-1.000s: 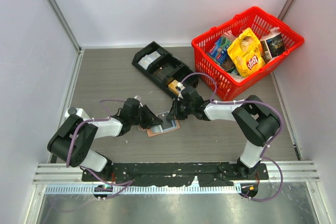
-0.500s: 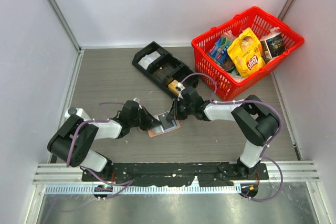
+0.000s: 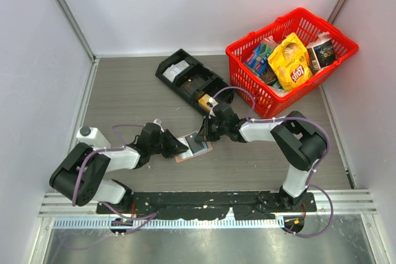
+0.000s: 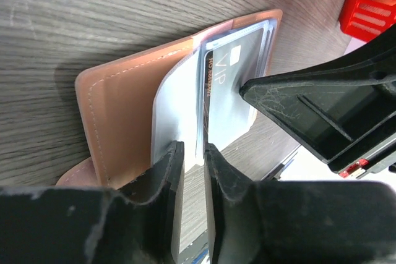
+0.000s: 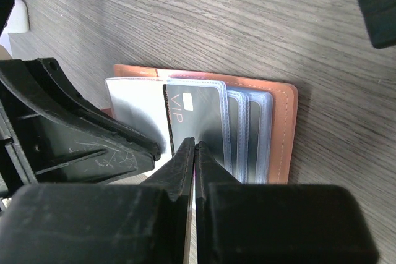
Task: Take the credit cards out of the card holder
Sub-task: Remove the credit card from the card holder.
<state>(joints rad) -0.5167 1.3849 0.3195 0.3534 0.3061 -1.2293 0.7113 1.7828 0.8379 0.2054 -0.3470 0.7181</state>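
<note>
Though closed, right pincer [image 5: 194,153] on card [image 5: 201,115].

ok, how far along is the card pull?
Done: the card holder lies open on the table. In hand: the right claw is shut against the face of the dark VIP card, which sits mostly in its sleeve. The left claw straddles a pale sleeve page, grip unclear. Left: no loose card shows anywhere, so every card is yet to come out.
</note>
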